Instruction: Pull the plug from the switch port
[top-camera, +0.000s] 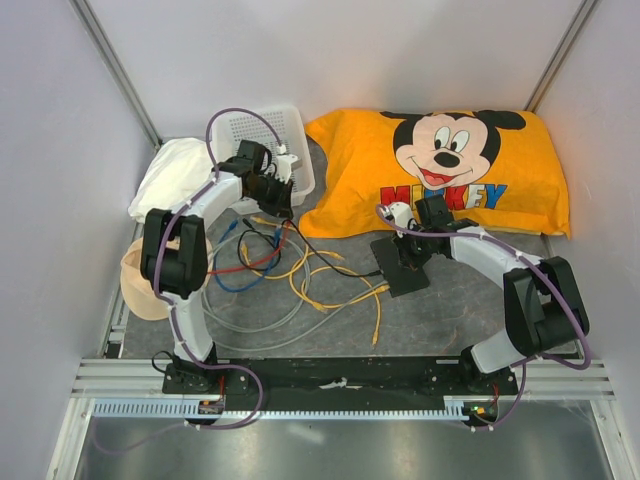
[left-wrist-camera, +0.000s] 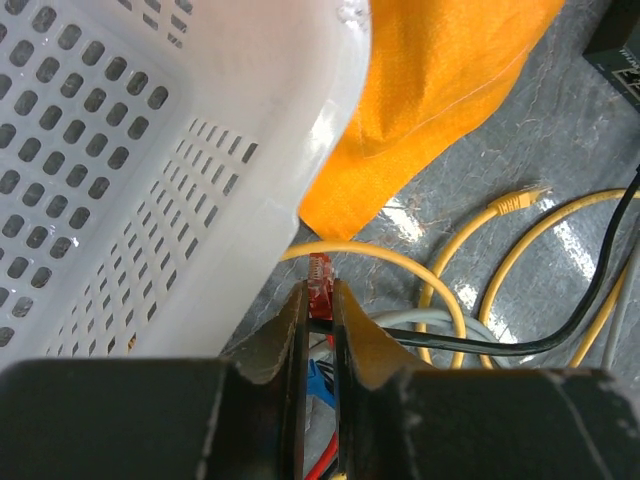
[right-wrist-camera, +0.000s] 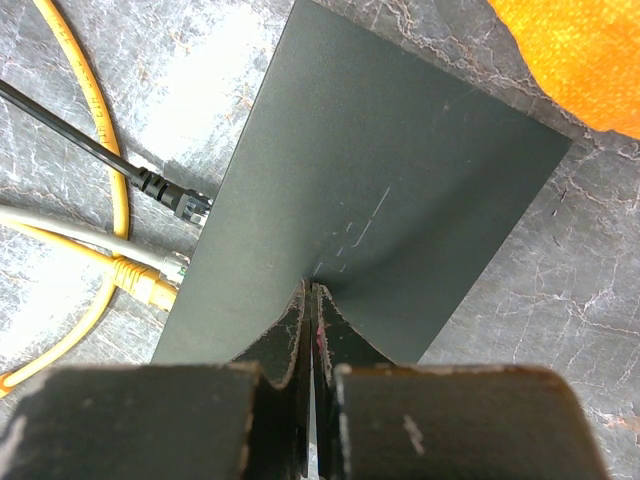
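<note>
The switch is a flat black box (top-camera: 402, 266) on the grey mat; it fills the right wrist view (right-wrist-camera: 390, 170). A black plug (right-wrist-camera: 190, 206), a grey plug (right-wrist-camera: 172, 264) and a yellow plug (right-wrist-camera: 148, 287) meet its left edge. My right gripper (right-wrist-camera: 310, 290) is shut with its tips down on the box's top face. My left gripper (left-wrist-camera: 319, 292) is shut on a red plug (left-wrist-camera: 319, 272), held beside the white basket (left-wrist-camera: 150, 150), well apart from the box. In the top view the left gripper (top-camera: 274, 192) is at the basket's front corner.
Loose yellow (top-camera: 330, 285), red (top-camera: 258, 262), blue (top-camera: 236, 281), grey and black cables lie tangled between the arms. An orange Mickey pillow (top-camera: 500, 190) lies at the back right. White cloth (top-camera: 175, 175) and a tan cap (top-camera: 140, 285) lie at the left.
</note>
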